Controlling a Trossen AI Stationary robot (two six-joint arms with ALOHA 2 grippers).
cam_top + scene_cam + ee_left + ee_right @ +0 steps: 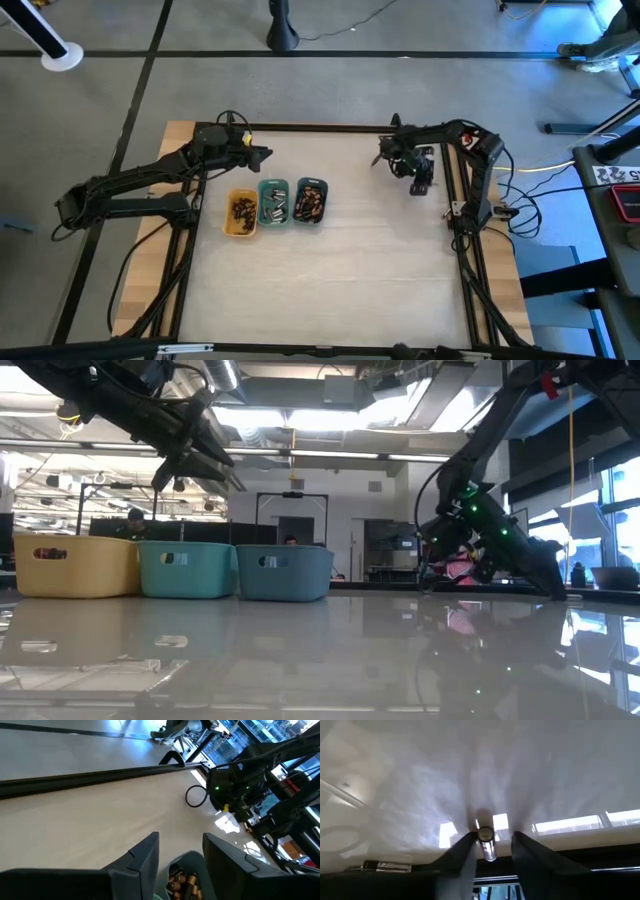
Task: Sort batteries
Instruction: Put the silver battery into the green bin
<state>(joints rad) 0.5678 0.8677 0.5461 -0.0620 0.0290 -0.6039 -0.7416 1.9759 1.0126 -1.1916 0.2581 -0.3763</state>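
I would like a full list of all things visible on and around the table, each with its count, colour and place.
yellow tray: one, yellow, leftmost of the row, holds dark batteries
green tray: one, teal green, middle, holds silvery batteries
grey-blue tray: one, grey-blue, rightmost, holds copper-toned batteries
battery: one, silvery, between the right claw's fingers
table: one, pale wood
left claw: dark, open, above the trays' far side
right claw: dark, at the table's far right, around the battery
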